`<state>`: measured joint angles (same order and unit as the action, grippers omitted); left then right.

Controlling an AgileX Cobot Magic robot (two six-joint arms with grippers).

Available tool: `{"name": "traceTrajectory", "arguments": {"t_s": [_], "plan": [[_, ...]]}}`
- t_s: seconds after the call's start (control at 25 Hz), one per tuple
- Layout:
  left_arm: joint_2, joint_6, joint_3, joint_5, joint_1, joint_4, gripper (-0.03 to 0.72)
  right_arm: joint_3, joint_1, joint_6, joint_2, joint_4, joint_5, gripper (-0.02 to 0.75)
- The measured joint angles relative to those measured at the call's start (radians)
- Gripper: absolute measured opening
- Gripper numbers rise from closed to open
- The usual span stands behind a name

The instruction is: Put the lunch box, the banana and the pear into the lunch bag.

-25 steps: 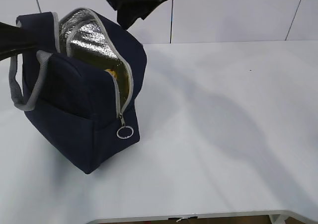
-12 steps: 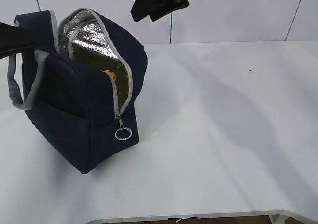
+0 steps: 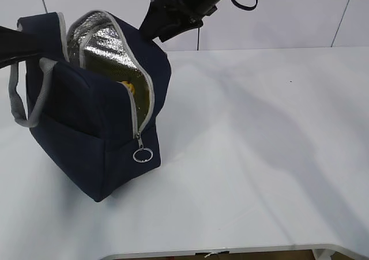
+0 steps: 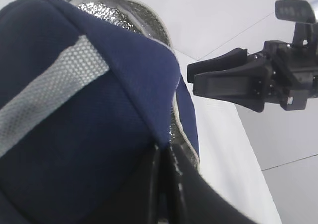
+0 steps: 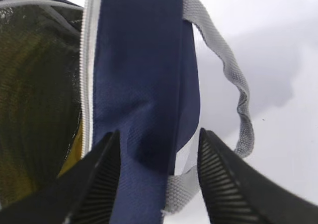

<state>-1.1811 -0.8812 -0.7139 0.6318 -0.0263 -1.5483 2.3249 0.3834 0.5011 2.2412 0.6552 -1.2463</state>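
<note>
While the left gripper [image 4: 161, 184] is kept pressed shut on the navy fabric of the lunch bag [image 3: 92, 127] at the far left edge of the exterior frame, the bag is held upright and tilted, its zipper undone and its foil lining exposed in the upper left. At the zipper's lower end the ring pull [image 3: 143, 154] hangs free. Inside the opening, a small patch of yellow [image 3: 128, 87] is visible. It is judged to be fruit already placed, though whether it is the banana or the pear cannot be told. The lunch box is not seen anywhere; it may lie lower in the bag, out of sight.

Toward the top centre, the right gripper [image 3: 151, 23] is found raised above the bag's rim. A second ago it hung higher and further left, close over the opening; half a second ago it was higher and to the right. Its jaws stand moderately apart and nothing is carried between them.

The white table [image 3: 265, 144] across the right of the frame bears none of the three items. Loading is therefore judged to be complete or nearly so.
</note>
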Motion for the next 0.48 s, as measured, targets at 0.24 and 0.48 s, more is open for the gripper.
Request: {"name": "traceTrajectory", "arguments": {"t_s": [0.24, 0.48], "plan": [[0.000, 0.000, 0.000, 0.000, 0.000, 0.000, -0.017, -0.003, 0.000, 0.024, 0.032, 0.026, 0.000, 0.309], [0.000, -0.002, 0.000, -0.002, 0.000, 0.000, -0.017, -0.003, 0.000, 0.069, 0.032, 0.082, 0.000, 0.179]]}}
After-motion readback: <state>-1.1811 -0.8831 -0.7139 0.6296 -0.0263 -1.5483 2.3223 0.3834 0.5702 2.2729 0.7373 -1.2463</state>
